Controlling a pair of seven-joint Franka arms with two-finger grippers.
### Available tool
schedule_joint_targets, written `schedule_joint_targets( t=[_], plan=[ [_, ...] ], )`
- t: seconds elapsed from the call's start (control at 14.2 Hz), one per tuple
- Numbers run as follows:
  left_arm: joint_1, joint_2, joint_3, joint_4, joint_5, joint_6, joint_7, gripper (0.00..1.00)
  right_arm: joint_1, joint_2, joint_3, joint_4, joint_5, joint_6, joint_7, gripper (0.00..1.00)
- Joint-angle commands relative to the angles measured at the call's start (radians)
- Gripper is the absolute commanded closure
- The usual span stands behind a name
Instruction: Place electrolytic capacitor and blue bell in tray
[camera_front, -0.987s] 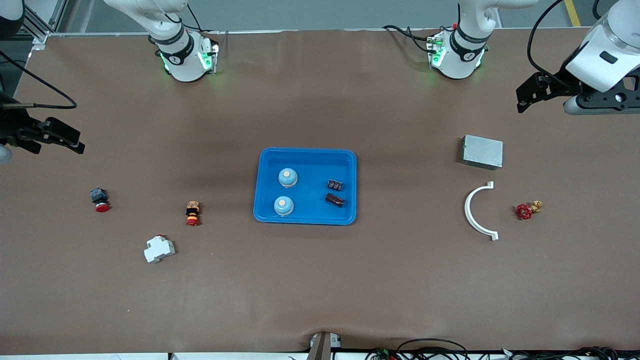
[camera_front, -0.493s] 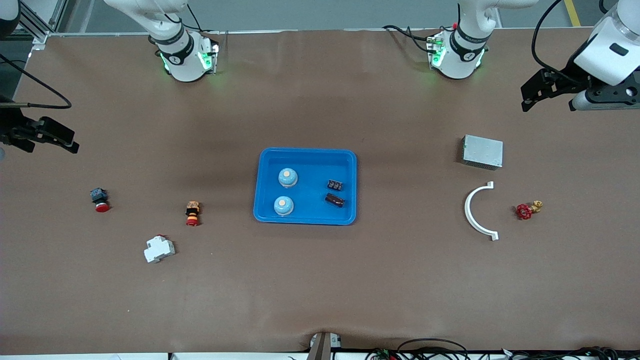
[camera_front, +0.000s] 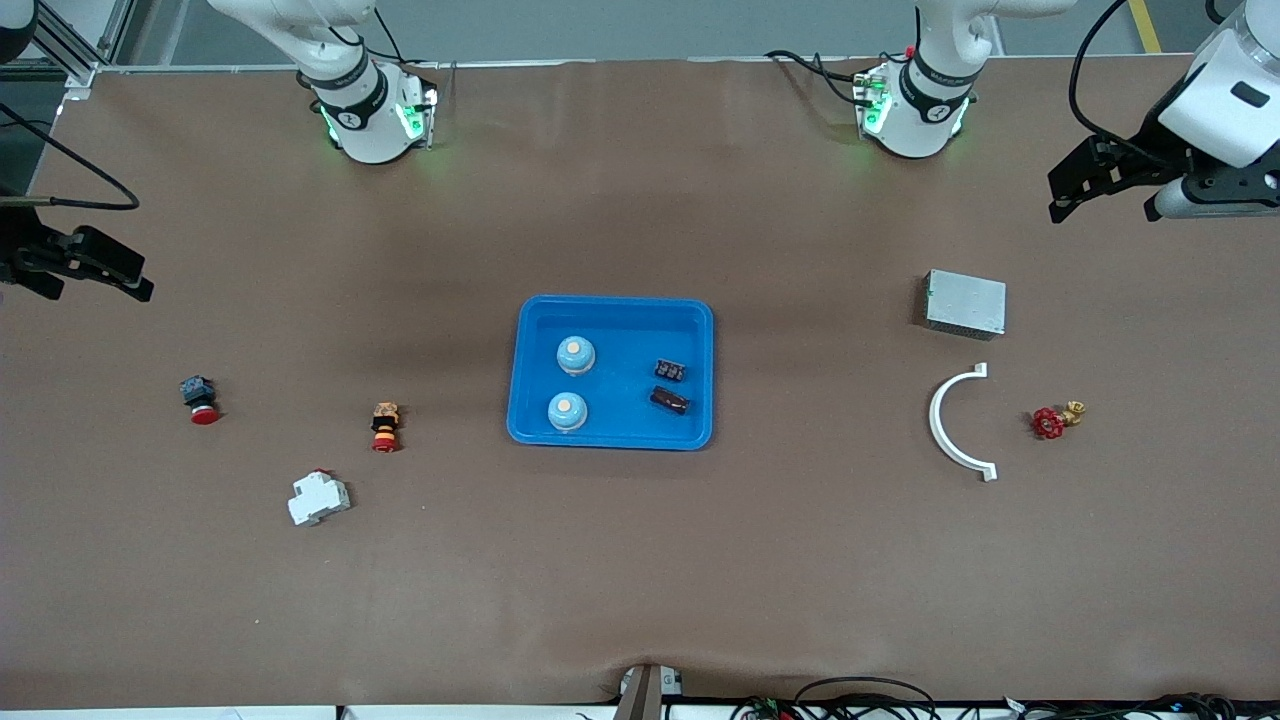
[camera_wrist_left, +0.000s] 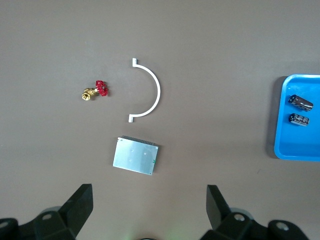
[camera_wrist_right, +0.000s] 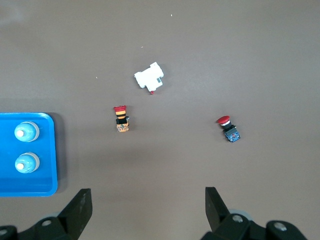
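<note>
You're looking at a brown table (camera_front: 640, 560). At its middle sits the blue tray (camera_front: 612, 310), holding two blue bells (camera_front: 575, 354) toward the right arm's side and two electrolytic capacitors (camera_front: 670, 371) toward the left arm's side. The left gripper (camera_wrist_left: 150, 210) hangs with fingers spread and empty over the table's left-arm end, above the grey metal box (camera_front: 965, 303), white curved bracket (camera_front: 950, 425) and red-handled valve (camera_front: 1055, 420). The right gripper (camera_wrist_right: 147, 207) hangs spread and empty over the opposite end, near a white breaker (camera_front: 318, 497) and two red pushbuttons (camera_front: 384, 427).
</note>
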Motion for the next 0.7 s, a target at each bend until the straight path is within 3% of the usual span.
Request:
schedule_joint_targets(
  t=[0.0, 0.63],
  plan=[
    [0.002, 0.009, -0.004, 0.028, 0.022, -0.018, -0.01, 0.0, -0.017, -0.033, 0.012, -0.03, -0.015, 0.003, 0.005, 0.0],
    [0.001, 0.024, -0.006, 0.059, 0.025, -0.02, -0.002, 0.0, -0.015, -0.036, 0.013, -0.031, -0.038, 0.002, 0.005, 0.0]
  ],
)
